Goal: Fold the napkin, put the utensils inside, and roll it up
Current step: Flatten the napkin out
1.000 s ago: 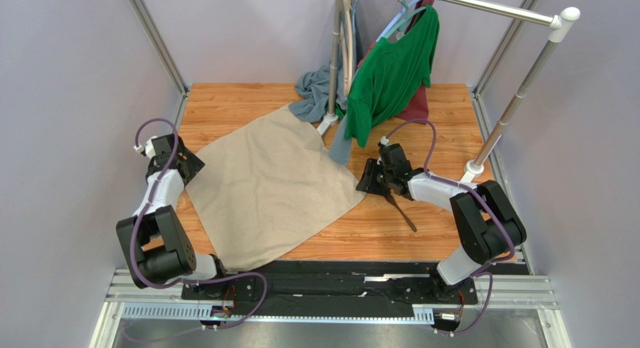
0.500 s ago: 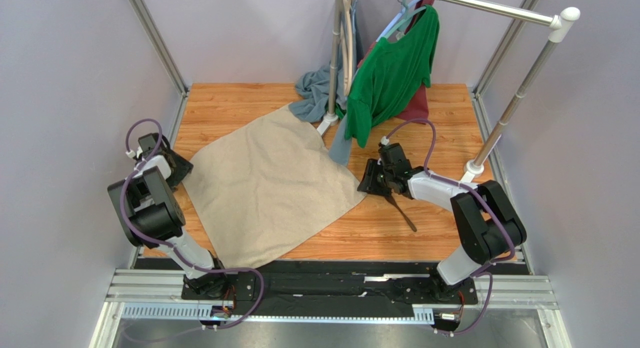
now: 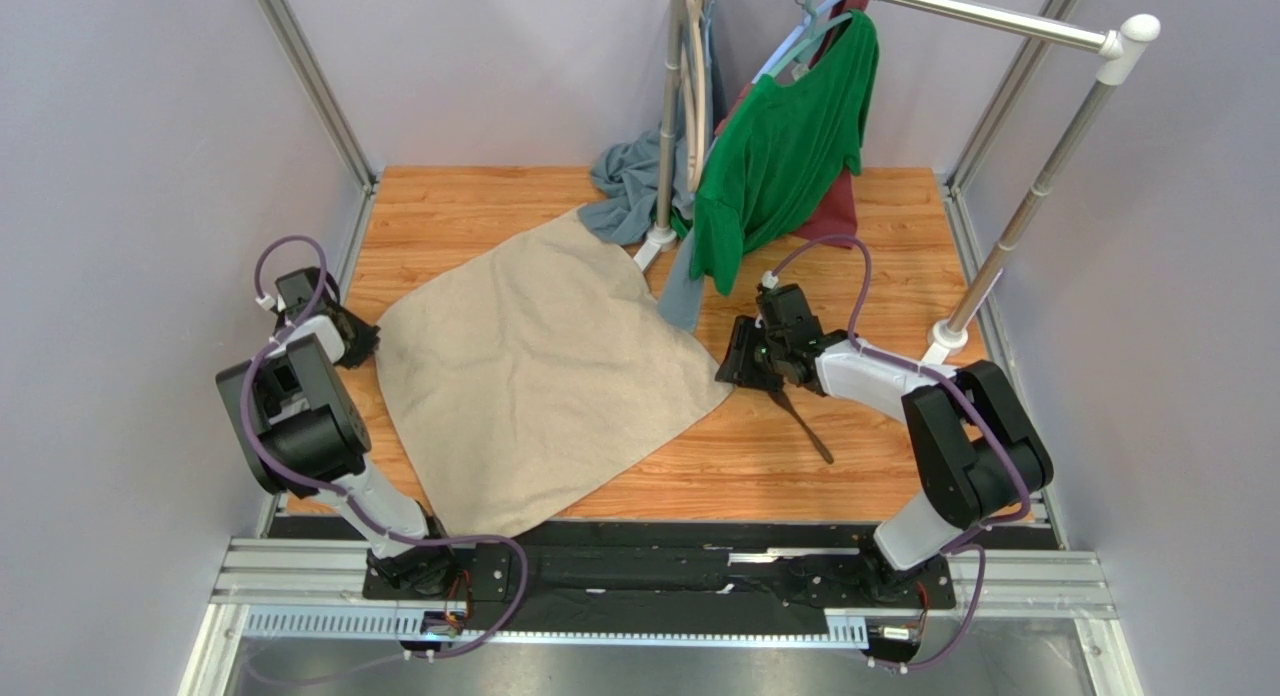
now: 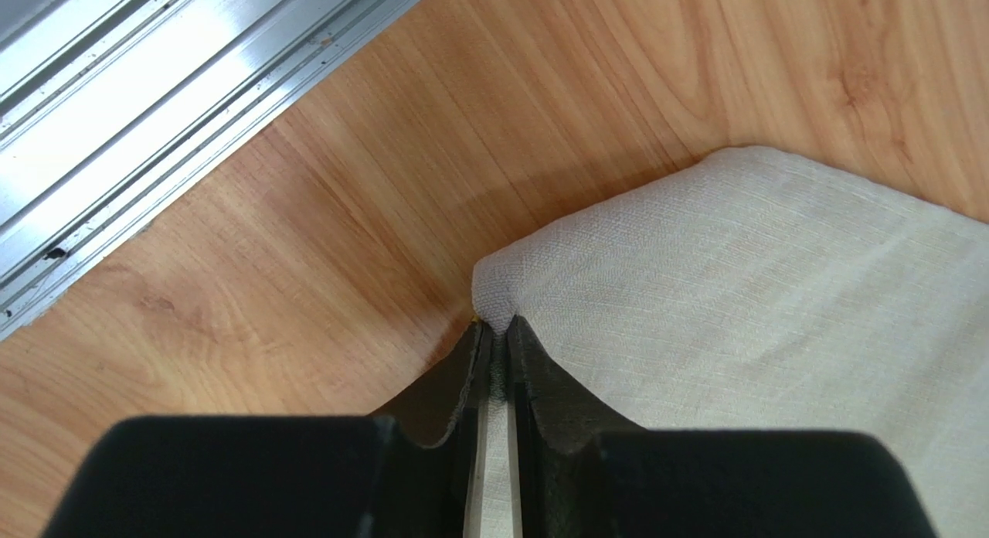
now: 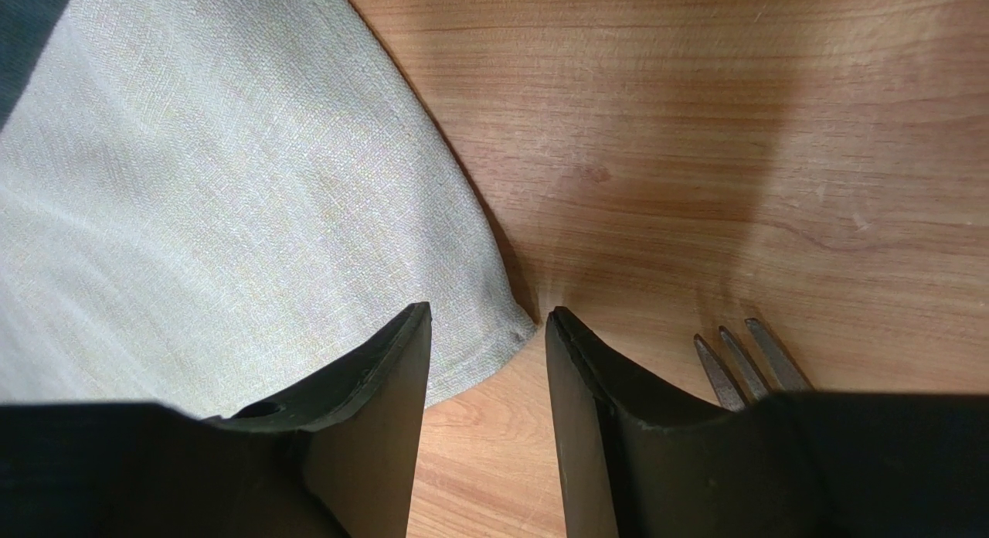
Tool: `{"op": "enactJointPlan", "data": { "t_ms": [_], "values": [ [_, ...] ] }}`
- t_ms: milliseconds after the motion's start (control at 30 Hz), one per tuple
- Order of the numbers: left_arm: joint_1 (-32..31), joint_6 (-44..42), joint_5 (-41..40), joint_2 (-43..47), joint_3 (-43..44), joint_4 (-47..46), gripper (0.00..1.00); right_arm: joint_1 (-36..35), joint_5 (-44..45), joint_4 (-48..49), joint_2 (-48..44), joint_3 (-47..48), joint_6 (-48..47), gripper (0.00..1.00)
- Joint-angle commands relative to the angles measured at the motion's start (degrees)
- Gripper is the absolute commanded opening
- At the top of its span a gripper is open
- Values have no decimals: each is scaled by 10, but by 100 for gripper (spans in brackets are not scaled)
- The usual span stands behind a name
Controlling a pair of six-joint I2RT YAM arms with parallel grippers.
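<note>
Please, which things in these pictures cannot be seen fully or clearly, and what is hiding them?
- Fork: right wrist view shows only the tines; the right tool covers the handle.
- Napkin corner: left wrist view; how deep it sits in the left tool is hidden by its fingers.
- Napkin's far corner: top view; it meets the grey-blue cloth, whether it goes under cannot be told.
</note>
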State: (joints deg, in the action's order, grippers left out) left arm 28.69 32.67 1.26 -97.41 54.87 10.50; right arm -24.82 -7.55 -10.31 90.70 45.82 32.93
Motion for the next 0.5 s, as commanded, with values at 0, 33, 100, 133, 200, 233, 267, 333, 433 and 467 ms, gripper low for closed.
{"op": "enactJointPlan", "data": {
  "t_ms": [0,33,100,133,200,233,267,333,433,467],
  "values": [
    [3,-8,-3,86,-38,-75,20,-1,7,6,-10,8,-8,45],
    [1,-9,-11,96,-44,-74,20,0,6,5,-9,8,-7,45],
    [-2,-11,-30,113,-48,-68,27,-1,6,5,-8,9,-8,45],
    [-2,-10,-32,115,-45,-56,38,-1,6,5,-7,10,-7,45],
    [-5,-7,-46,118,-39,-30,65,-1,6,2,-6,13,-6,46],
    [-6,-8,-53,119,-34,-23,69,-1,6,2,-5,13,-5,46],
    [-16,-12,-60,122,-32,-18,73,-1,6,2,-8,13,-4,46],
    [-28,-18,-82,129,-31,-15,74,-1,9,1,-11,13,-5,47],
    [-42,-23,-87,132,-32,-21,75,-1,13,-5,-20,11,-7,47],
    [-42,-19,-86,128,-34,-23,76,-1,17,-7,-23,10,-8,47]
  ]
}}
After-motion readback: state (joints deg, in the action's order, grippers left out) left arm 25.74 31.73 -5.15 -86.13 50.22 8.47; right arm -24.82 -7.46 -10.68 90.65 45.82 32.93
